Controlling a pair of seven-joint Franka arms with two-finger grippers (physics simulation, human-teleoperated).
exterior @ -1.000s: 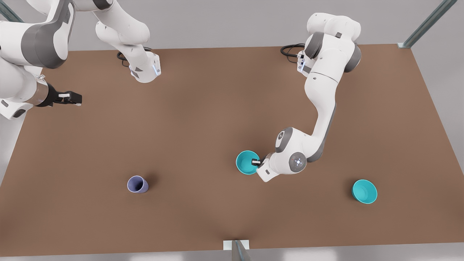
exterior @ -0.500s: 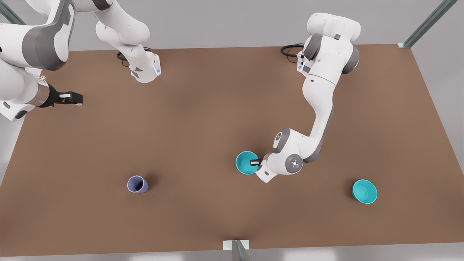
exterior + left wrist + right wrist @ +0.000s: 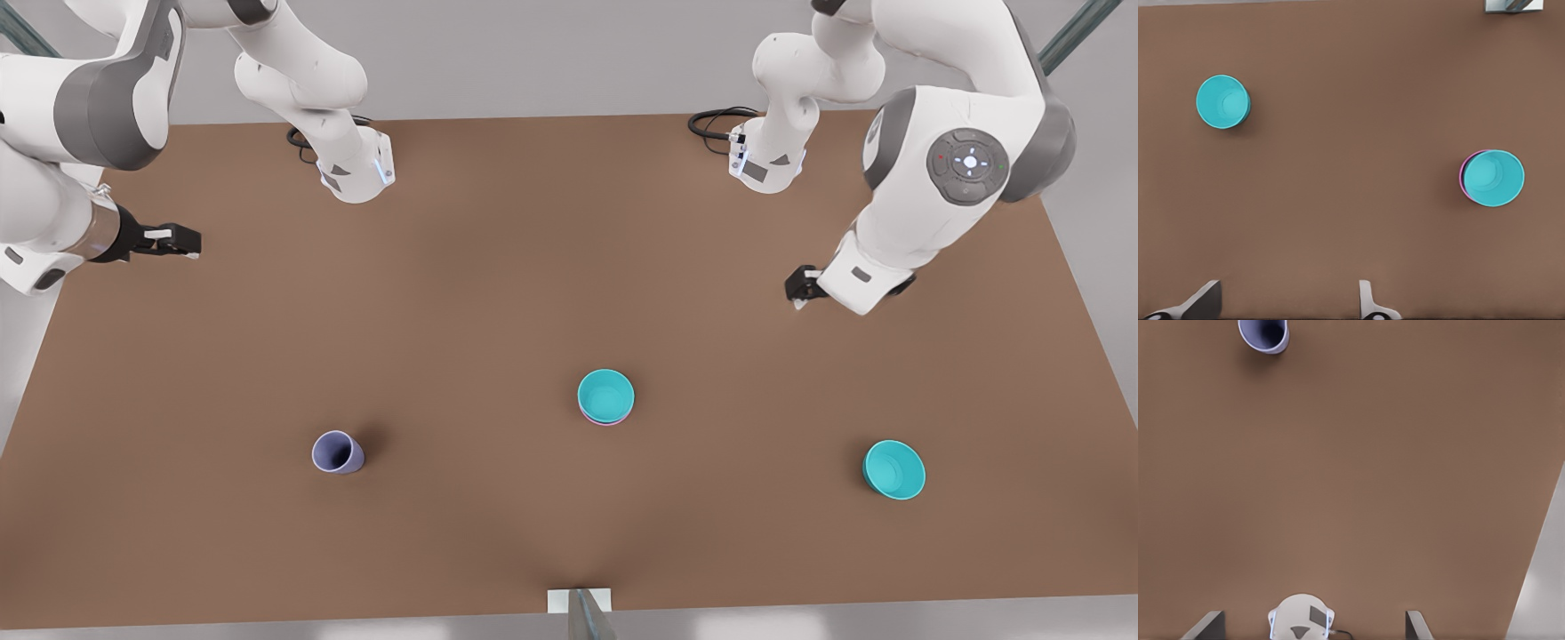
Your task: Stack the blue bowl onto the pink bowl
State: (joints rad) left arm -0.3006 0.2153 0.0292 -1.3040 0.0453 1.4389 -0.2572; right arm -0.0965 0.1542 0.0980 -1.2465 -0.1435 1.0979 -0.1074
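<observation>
The small round turquoise plastic bowl [image 3: 605,395] sits nested in the small round magenta-pink plastic bowl [image 3: 607,423], near the middle of the brown table [image 3: 498,267]. Only a thin pink crescent of rim peeks out along one side. The pair looks square and settled, with the blue bowl slightly off-centre in the left wrist view.

The left gripper [image 3: 797,289] hangs over the table on the front view's right, well apart from the stack, its fingers [image 3: 1205,300] spread and holding nothing. The right gripper [image 3: 182,240] waits at the front view's left edge, also spread wide and empty.

A second, matching turquoise bowl [image 3: 893,468] stands alone towards the front view's right, and a narrow lavender-blue plastic cup [image 3: 337,452] leans towards the left.

To my eye the stacking step is done and the job is as good as finished. What remains calls only for keeping both arms clear of the nested bowls.
</observation>
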